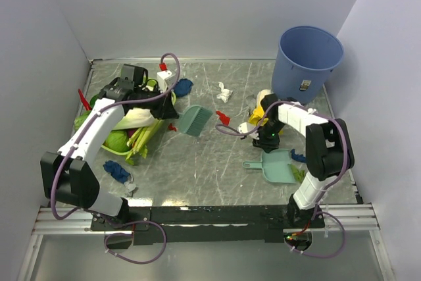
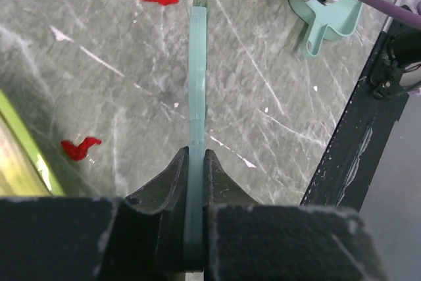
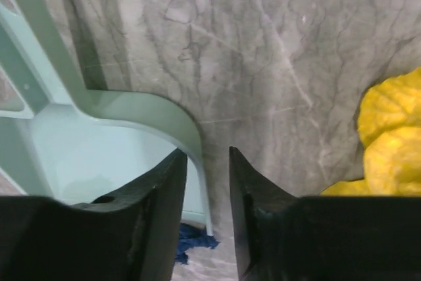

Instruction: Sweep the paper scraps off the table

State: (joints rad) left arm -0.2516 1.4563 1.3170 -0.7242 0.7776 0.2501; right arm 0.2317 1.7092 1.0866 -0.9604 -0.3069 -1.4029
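Top view: left gripper clamped tight on flat teal plastic hand brush. Crumpled paper scraps, red, blue and white, scattered across grey-green marble table.

Left wrist: red wads both left of brush. Keep it low, sweep toward teal plastic dustpan.

Right wrist: right gripper jaws narrowly apart astride dustpan wall, seemingly not pinching yet. Seat wall deep before bracing.

Blue plastic bucket upright, mouth open. Yellow-and-white frilly vegetable just left of bucket base. Teal dustpan nearer than bucket, handle pointing left. Teal hand brush well left of bucket. Leafy green vegetables farthest left of bucket.
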